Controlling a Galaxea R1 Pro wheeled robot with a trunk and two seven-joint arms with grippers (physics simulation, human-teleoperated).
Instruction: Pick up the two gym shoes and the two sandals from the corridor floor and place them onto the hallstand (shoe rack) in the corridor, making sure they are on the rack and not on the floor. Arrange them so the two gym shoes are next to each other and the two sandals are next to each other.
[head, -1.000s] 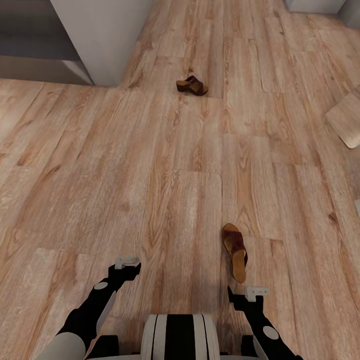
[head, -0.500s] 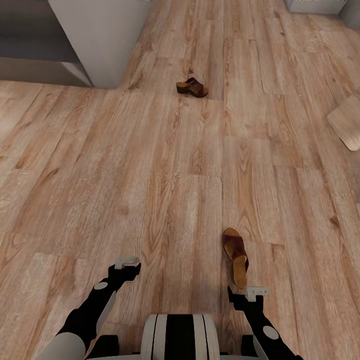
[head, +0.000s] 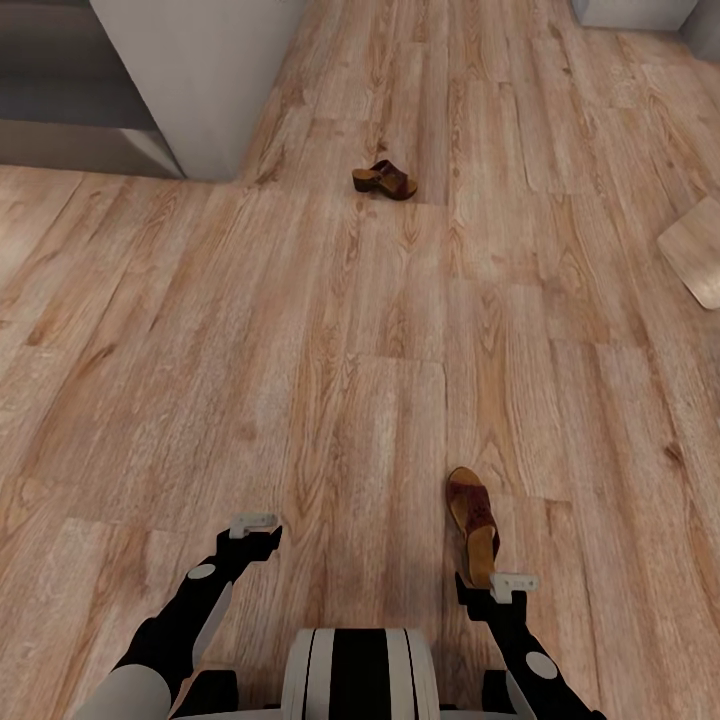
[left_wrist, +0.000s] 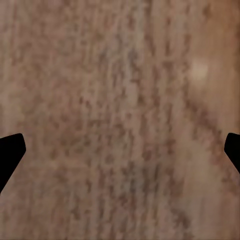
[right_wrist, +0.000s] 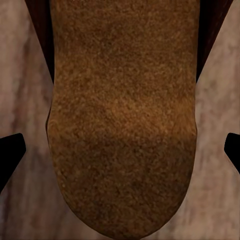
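Since a second ago the whole picture has slid down a bit — the camera moved, and the near sandal (head: 474, 524) now sits closer to the right hand (head: 487, 586). From the head, the far sandal (head: 384, 180) lies on the corridor floor (head: 250, 350), near the grey hallstand (head: 195, 80). The left hand (head: 256, 529) hovers over bare planks. Left wrist: both fingertips (left_wrist: 10, 155) spread wide over wood. Right wrist: fingertips (right_wrist: 10, 152) wide apart — the sandal's tan footbed (right_wrist: 122, 125) lies between them.
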